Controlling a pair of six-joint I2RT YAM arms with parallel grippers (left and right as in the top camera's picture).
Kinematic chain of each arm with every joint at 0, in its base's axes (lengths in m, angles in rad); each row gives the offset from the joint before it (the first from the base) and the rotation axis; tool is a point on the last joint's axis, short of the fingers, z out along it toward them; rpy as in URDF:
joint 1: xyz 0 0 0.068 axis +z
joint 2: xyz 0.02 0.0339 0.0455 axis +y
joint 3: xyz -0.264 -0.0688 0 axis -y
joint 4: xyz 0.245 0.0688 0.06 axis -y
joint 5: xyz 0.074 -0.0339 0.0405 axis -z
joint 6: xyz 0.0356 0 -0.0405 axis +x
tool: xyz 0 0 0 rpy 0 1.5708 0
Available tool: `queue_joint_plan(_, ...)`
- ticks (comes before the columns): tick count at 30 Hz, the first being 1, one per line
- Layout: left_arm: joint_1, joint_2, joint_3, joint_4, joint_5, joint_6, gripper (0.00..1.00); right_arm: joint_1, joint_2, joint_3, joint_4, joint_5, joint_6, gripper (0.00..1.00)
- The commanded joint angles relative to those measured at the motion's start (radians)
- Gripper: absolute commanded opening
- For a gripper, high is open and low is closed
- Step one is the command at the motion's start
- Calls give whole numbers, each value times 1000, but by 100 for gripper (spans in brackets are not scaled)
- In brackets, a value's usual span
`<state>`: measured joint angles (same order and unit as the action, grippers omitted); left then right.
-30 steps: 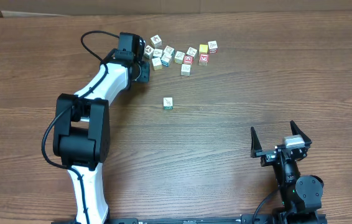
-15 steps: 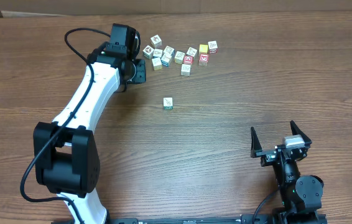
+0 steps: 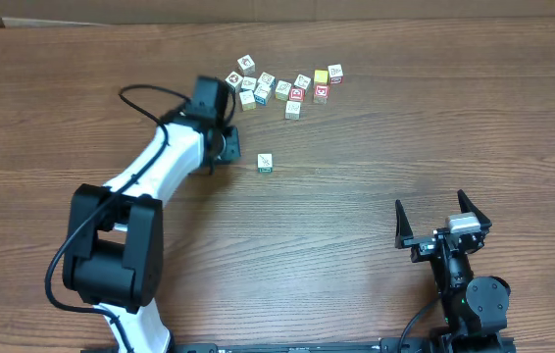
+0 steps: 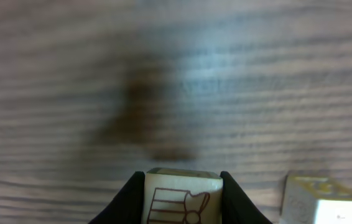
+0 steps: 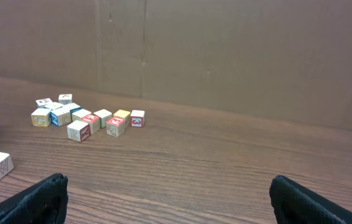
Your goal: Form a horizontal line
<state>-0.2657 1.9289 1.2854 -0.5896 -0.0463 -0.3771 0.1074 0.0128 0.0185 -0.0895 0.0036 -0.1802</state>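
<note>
My left gripper (image 3: 228,149) is shut on a pale cube (image 4: 182,200) with a brown line drawing, its black fingers (image 4: 128,200) pressing both sides. It hangs just left of a lone white-green cube (image 3: 265,163), whose pale corner (image 4: 325,200) shows at the lower right of the left wrist view. From overhead the held cube is hidden under the gripper. No horizontal line of cubes is in view. My right gripper (image 3: 441,227) stands open near the front right with nothing between its fingers (image 5: 42,198).
A loose cluster of several small picture cubes (image 3: 282,86) lies at the back centre, also seen far off in the right wrist view as the cluster (image 5: 86,119). The left arm's black cable (image 3: 145,93) loops beside it.
My left gripper has swung from the left edge of the cluster toward the front, carrying the pale cube close to the lone white-green cube. The right arm has not moved.
</note>
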Motion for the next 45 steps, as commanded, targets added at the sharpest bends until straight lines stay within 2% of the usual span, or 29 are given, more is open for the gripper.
queue_joint_plan(1, -27, -5, -60, 44, -41, -78, 24, 4, -10, -11, 5, -6, -1, 100)
queue_joint_plan(12, -49, -5, -92, 93, -88, -102, 29, 4, -10, -11, 5, -6, -1, 100)
queue_joint_plan(15, -49, -5, -92, 93, -88, -102, 40, 4, -10, -11, 5, -6, -1, 100)
queue_joint_plan(19, -49, -5, -92, 89, -88, -102, 48, 4, -10, -11, 5, -6, -1, 100)
queue_joint_plan(22, -49, -5, -92, 89, -88, -102, 62, 4, -10, -11, 5, -6, -1, 100)
queue_joint_plan(25, -49, -5, -92, 90, -88, -101, 71, 4, -10, -11, 5, -6, -1, 100)
queue_joint_plan(30, -49, -5, -92, 93, -88, -98, 71, 4, -10, -11, 5, -6, -1, 100)
queue_joint_plan(35, -49, -5, -92, 93, -89, -60, 56, 4, -10, -11, 5, -6, -1, 100)
queue_joint_plan(39, -49, -5, -92, 101, -90, -35, 53, 4, -10, -11, 5, -6, -1, 100)
queue_joint_plan(45, -49, -5, -92, 101, -88, -26, 55, 4, -10, -11, 5, -6, -1, 100)
